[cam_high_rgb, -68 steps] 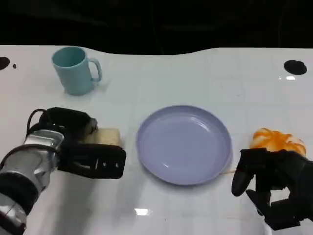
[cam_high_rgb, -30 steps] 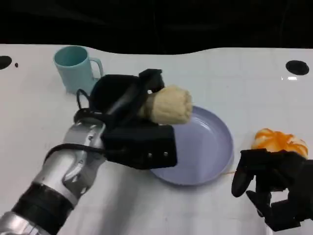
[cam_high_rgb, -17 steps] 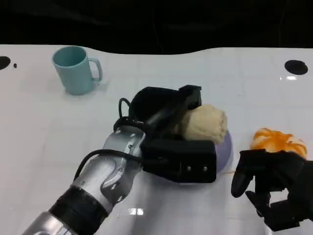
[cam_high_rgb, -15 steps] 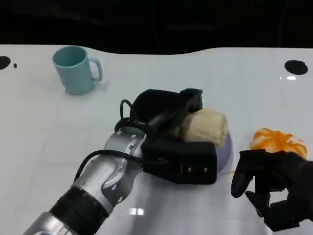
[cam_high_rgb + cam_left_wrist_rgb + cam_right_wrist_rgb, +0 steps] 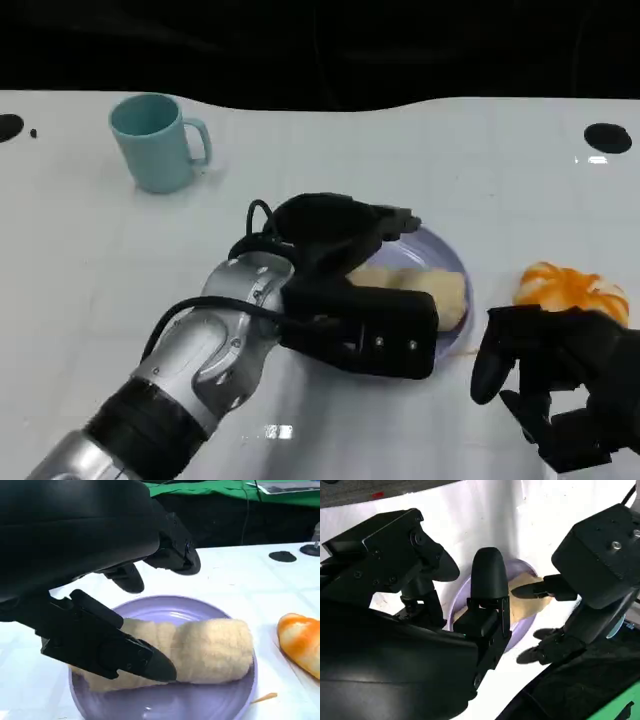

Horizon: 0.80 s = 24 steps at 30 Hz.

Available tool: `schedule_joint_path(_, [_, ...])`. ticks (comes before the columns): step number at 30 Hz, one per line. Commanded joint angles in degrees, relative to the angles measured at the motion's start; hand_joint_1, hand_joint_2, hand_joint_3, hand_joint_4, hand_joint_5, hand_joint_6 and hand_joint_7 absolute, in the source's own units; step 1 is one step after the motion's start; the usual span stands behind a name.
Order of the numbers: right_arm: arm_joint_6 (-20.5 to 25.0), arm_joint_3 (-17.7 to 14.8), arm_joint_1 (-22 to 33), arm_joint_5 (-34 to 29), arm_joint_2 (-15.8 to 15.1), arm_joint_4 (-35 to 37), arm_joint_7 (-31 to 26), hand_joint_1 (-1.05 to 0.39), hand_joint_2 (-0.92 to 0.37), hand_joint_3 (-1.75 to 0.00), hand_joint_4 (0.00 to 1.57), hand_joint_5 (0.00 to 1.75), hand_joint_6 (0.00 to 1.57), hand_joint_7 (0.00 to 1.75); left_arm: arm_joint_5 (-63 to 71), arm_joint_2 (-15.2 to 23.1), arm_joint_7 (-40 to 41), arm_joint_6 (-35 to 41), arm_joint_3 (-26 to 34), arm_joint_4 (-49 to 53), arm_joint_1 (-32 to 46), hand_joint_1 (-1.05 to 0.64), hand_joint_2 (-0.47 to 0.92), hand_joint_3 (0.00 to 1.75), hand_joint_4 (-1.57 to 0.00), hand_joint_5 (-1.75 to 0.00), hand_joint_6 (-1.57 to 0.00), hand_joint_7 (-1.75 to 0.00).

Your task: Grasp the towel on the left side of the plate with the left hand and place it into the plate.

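Note:
The cream rolled towel [image 5: 425, 287] lies on its side in the lavender plate [image 5: 443, 249], with my left hand [image 5: 345, 270] low over it. In the left wrist view the towel [image 5: 210, 647] rests flat on the plate [image 5: 170, 614]. The fingers [image 5: 172, 555] are spread beyond it and the thumb [image 5: 110, 647] lies in front of it, neither closed on it. My right hand [image 5: 560, 385] rests at the table's near right, holding nothing, its fingers apart. The right wrist view looks past that hand [image 5: 445, 630] to the towel [image 5: 530, 592] under my left hand [image 5: 605, 555].
A teal mug [image 5: 155, 140] stands at the far left. An orange crumpled thing [image 5: 565, 285] lies just right of the plate, close to my right hand. Black round marks [image 5: 605, 137] sit near the table's far corners.
My left hand carried the towel from the plate's left, up and over the plate, lowered it, and has now spread its fingers off it. The towel lies flat. The right hand has not moved.

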Motion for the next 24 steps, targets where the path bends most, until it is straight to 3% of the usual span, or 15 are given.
schedule_joint_path(1, [-0.05,0.02,-0.33,-0.25,-0.81,-0.21,0.2,0.02,-0.53,-1.15,0.76,1.75,0.68,1.51,-0.77,2.19,-2.36,0.25,1.14,-2.7,0.6,-0.65,0.92,0.07,-0.18,-0.5,-0.28,0.0])
schedule_joint_path(10, [0.11,-0.36,-0.39,0.09,-0.74,-0.01,0.24,0.02,-0.53,-1.15,0.75,1.75,0.68,1.51,-6.49,7.03,-9.22,0.8,5.7,-11.85,4.82,-0.56,0.92,0.17,-0.24,-0.54,-0.39,-0.05])
schedule_joint_path(16, [0.27,-0.23,-0.6,-0.01,-0.64,0.11,0.12,0.02,-0.54,-1.14,0.74,1.75,0.68,1.51,-19.31,7.33,-14.93,4.32,13.9,-19.81,10.37,-0.52,0.92,0.2,-0.36,-0.63,-0.49,-0.09])
schedule_joint_path(21, [0.44,0.02,-0.99,0.04,-0.43,0.29,0.06,0.02,-0.54,-1.14,0.75,1.75,0.68,1.51,-31.95,5.53,-15.76,11.89,23.37,-30.85,18.15,-0.28,0.92,0.24,-0.6,-0.88,-0.73,-0.18])
schedule_joint_path(24, [0.56,0.07,-1.06,0.22,-0.2,0.28,0.01,0.03,-0.54,-1.14,0.75,1.75,0.68,1.52,-39.99,4.77,-16.2,15.78,28.5,-34.77,22.15,-0.24,0.92,0.29,-0.67,-0.97,-0.88,-0.25])
